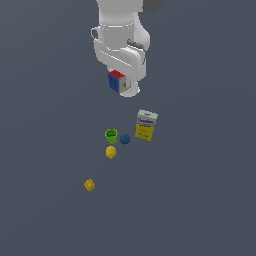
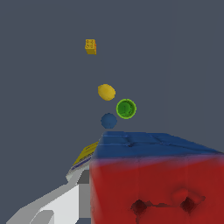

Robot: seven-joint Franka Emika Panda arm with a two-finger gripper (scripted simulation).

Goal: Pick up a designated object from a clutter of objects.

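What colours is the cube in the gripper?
The cube is red and blue, clearest in the wrist view; the gripper holds it above the floor.

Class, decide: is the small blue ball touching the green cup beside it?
Apart. The wrist view shows grey floor between the small blue ball and the green cup; the exterior view agrees.

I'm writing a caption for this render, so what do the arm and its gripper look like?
The arm is glossy white with rounded, bulky link housings and dark grey bands at the joints; a dark grey patch shows at its top edge. The gripper body is white too. In the wrist view one finger appears as a flat, angular white-and-light-grey piece. No cables or markings are visible.
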